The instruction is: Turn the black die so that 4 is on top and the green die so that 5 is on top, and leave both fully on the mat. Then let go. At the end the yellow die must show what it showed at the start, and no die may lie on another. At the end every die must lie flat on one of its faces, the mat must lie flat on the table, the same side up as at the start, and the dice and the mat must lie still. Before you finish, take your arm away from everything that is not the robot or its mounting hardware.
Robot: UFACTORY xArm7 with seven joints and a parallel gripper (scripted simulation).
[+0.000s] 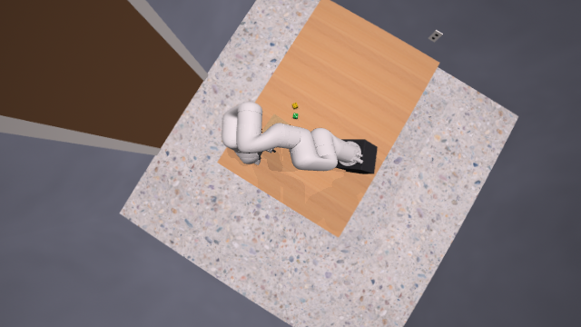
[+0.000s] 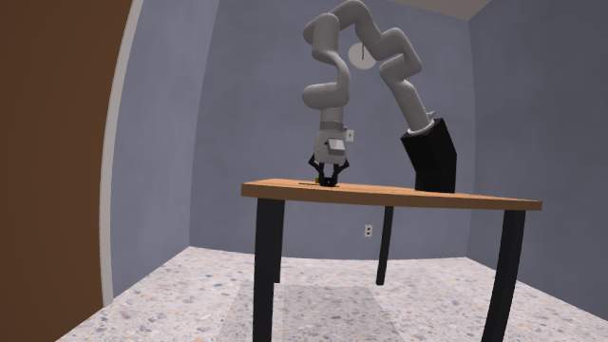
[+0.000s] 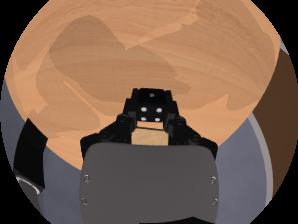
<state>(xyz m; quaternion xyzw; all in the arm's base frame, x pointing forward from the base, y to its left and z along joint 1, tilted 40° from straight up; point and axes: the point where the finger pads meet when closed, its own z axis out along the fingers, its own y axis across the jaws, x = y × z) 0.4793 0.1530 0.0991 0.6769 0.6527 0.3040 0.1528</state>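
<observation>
Blue-grey walls stand around a wooden table (image 1: 363,82) (image 2: 404,197) (image 3: 225,45), and from where I'm standing the arm reaches over from the right and points straight down towards the left part of the top. The gripper (image 1: 265,154) (image 2: 329,181) (image 3: 151,98) is down at the tabletop, its fingers pinching the black die (image 2: 328,181) (image 3: 150,107) from both sides. That die looks to be just off the mat (image 1: 273,122) (image 2: 306,183) (image 3: 150,137), which lies behind it as I see it; a strip of wood shows between them in the wrist view.

Two faces of the black die can be read there, one with four pips and one with a single pip. I'd take the four for the top face, though the angle leaves some doubt. If so, the job in hand is getting this die onto the mat: a small lift, level, then across and down well inside the edge. Coming in too low could catch the mat and rumple it.

The green die (image 1: 295,115) sits off the mat, just beside the yellow die (image 1: 295,105) (image 2: 317,180). I can't read their numbers. Green should come next, with care not to knock its yellow neighbour.
</observation>
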